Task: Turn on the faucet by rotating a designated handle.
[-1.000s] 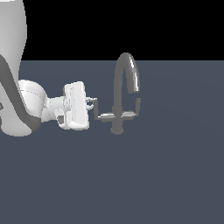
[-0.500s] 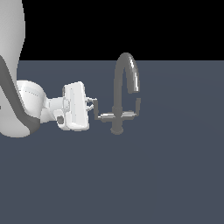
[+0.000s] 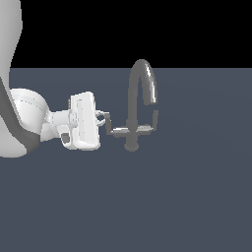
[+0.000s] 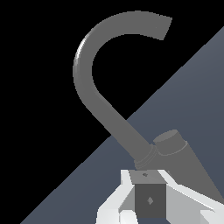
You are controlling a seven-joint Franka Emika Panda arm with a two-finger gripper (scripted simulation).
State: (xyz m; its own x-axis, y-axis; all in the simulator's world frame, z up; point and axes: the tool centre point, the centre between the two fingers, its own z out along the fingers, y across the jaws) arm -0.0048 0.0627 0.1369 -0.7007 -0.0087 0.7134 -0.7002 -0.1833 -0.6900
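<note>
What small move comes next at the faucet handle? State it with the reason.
Probably push sideways to start swinging the handle around the stem. The gripper already sits at its upright tab, which the wrist view shows beyond the fingers, and the faucet looks unturned.

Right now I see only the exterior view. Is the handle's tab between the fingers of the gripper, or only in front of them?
Observer: In the wrist view, the tab of the handle sits in front of the two fingers of the gripper.
Operator: Are the fingers already pressing on it?
Observer: I cannot tell. Both fingers stand close on the same side of the tab, but no clear contact shows.
</note>
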